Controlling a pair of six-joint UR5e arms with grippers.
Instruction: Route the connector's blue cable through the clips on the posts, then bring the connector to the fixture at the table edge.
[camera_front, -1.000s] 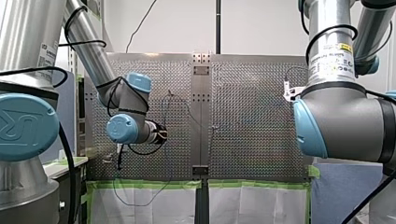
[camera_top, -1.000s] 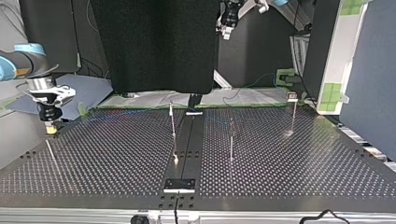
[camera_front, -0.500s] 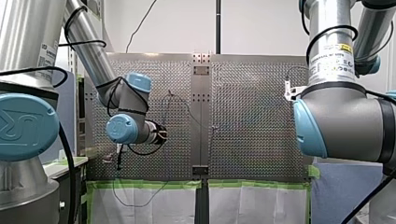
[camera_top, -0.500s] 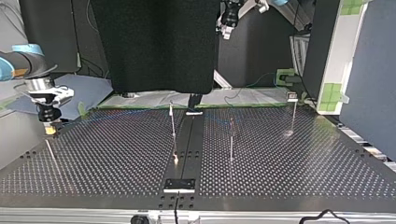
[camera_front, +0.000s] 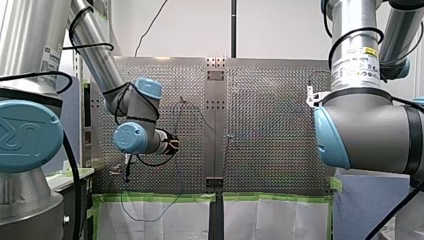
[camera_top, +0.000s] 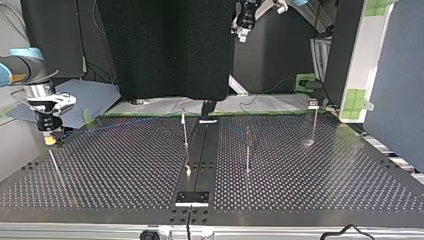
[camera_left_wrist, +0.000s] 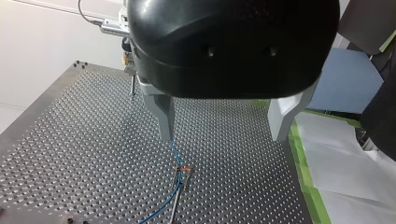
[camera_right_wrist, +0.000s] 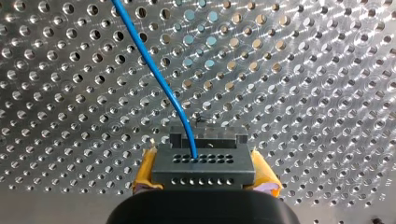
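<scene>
Now, my right gripper (camera_right_wrist: 204, 169) is pinching the connector (camera_right_wrist: 205, 161) between its yellow pads (camera_right_wrist: 145, 173), one on each flank. That grip is leaving the socket face uncovered and letting the blue cable (camera_right_wrist: 154, 65) trail away towards 11 o'clock over the perforated table (camera_right_wrist: 317, 84).

In the top view that gripper (camera_top: 50, 136) is hanging low at 9 o'clock, right over the table's side margin. I'm judging that the carry to the fixture is close to its end. A grey block is showing just beyond the connector in the right wrist view. It may be the fixture, but I cannot tell.

Over in the left wrist view, my left gripper (camera_left_wrist: 224, 133) is hovering with its fingers (camera_left_wrist: 164, 116) spread wide and nothing between them. Below it, at 6 o'clock, the cable is running past a clip (camera_left_wrist: 183, 169) on a post (camera_left_wrist: 173, 211), so it looks as if that arm is standing clear above routed cable.

The other posts (camera_top: 247, 147) are standing near the top view's centre. Whether the cable is sitting in their clips is too faint to say. The risk I'm seeing is tension on the cable tugging it out of a clip as the connector goes down.
</scene>
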